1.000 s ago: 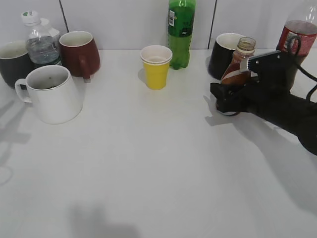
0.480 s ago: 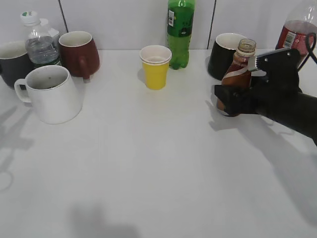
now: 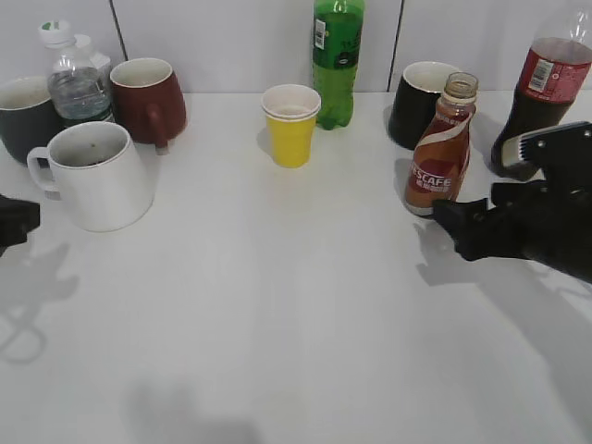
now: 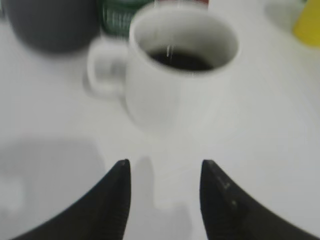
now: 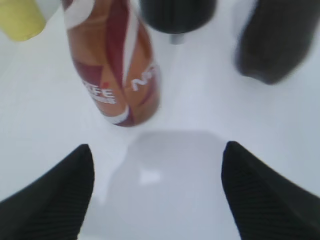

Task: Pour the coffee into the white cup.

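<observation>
- Near the right side of the table [image 3: 296, 305]: coffee bottle [image 3: 441, 148], upright, no cap, neck open, brown liquid inside, brown-and-white label.
- Just right of the coffee bottle and a bit nearer the camera: right gripper [image 3: 460, 225], black, fingers spread wide, holding nothing, apart from the bottle.
- Seen from the right wrist: coffee bottle [image 5: 112, 65] ahead of the two dark fingertips [image 5: 52, 195], standing free on the table, not between them.
- Behind the coffee bottle: black mug [image 3: 421, 102] with white inside.
- Right of the coffee bottle, toward the wall: cola bottle [image 3: 541, 92] with red label.
- Left of the coffee bottle, behind it: green bottle [image 3: 338, 60], and beside this the yellow paper cup [image 3: 291, 125].
- Far left of the coffee bottle, well apart: white cup [image 3: 97, 176], upright, handle to the left, dark liquid low inside, shown by the left wrist view [image 4: 180, 70].
- Close to the white cup: left gripper [image 4: 165, 200], fingers apart, grasping nothing, cup in front of the tips and not touched; in the outside view only a dark part at the left edge [image 3: 14, 222].
- Behind the white cup: dark red mug [image 3: 148, 97], water bottle [image 3: 74, 79], dark mug [image 3: 23, 116].
</observation>
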